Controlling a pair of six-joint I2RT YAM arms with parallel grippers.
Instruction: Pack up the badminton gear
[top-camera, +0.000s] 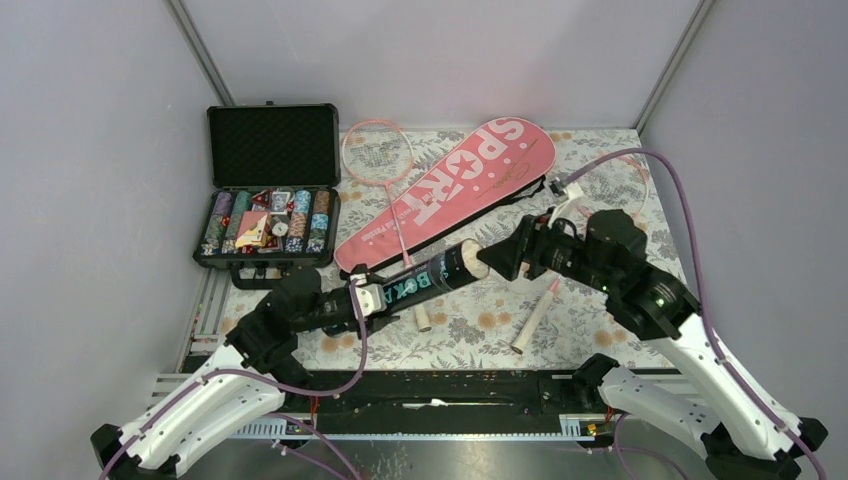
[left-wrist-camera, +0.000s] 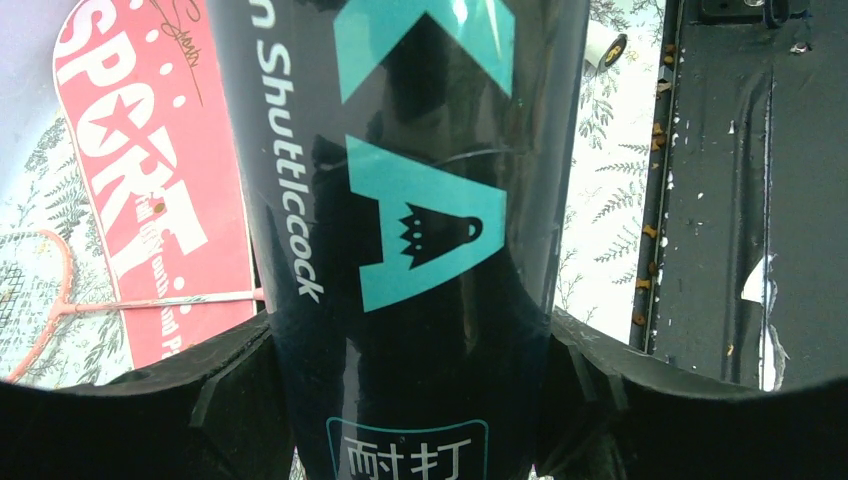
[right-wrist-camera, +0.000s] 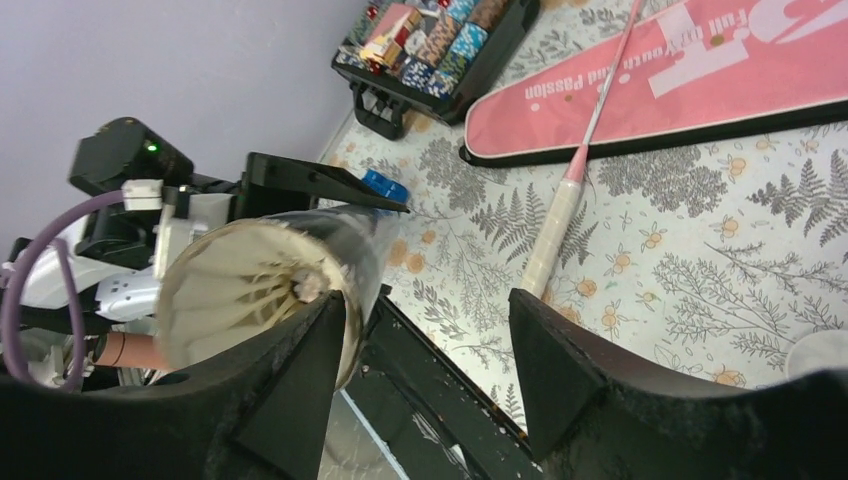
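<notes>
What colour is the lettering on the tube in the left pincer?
Teal, plus smaller white text, on the black shuttlecock tube; clearest in the left wrist view.

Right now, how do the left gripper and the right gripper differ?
The left gripper has its jaws shut around the black tube; the right gripper has its jaws open with nothing between them. The left gripper clamps the tube's lettered body, while the right gripper sits at the tube's open end, where white feathers show. Shared: both have black fingers and both are at the same tube.

Overhead, two wrist close-ups sharing tube (top-camera: 424, 281)
</notes>
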